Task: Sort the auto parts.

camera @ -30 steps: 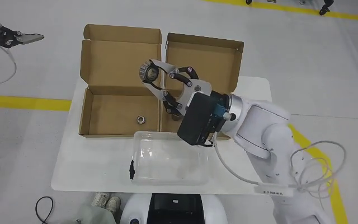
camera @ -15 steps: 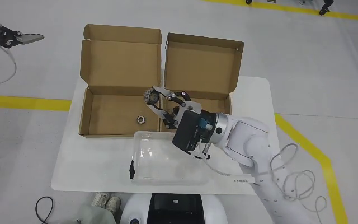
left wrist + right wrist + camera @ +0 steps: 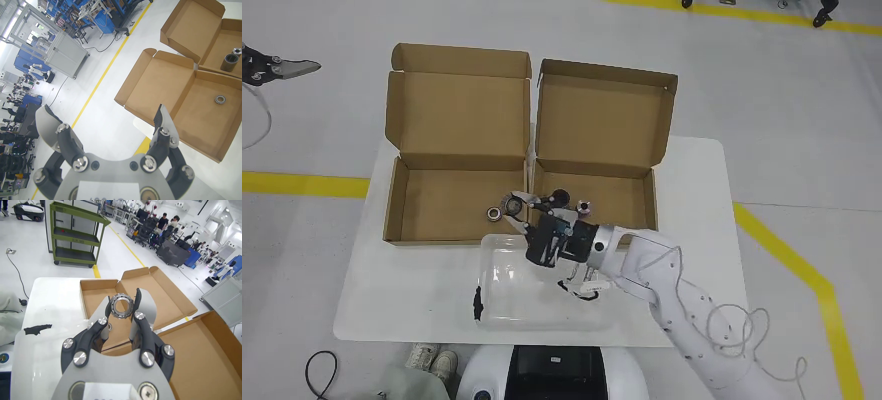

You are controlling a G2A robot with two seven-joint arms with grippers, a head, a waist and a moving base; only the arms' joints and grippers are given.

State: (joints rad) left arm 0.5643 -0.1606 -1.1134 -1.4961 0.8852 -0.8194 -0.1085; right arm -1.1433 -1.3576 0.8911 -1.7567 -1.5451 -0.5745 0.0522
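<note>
Down comes your right gripper (image 3: 122,303) over the left cardboard box (image 3: 437,205), pinching a ribbed, apparently steel bearing ring (image 3: 122,315); your left gripper (image 3: 103,109) gapes wide.

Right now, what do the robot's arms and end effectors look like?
The right arm has a smooth white shell, a black wrist block and a thin white cable looping alongside. The right end effector and the left end effector share a silver plate, black links with round screws, and pale fingers with black ribbed pads.
</note>
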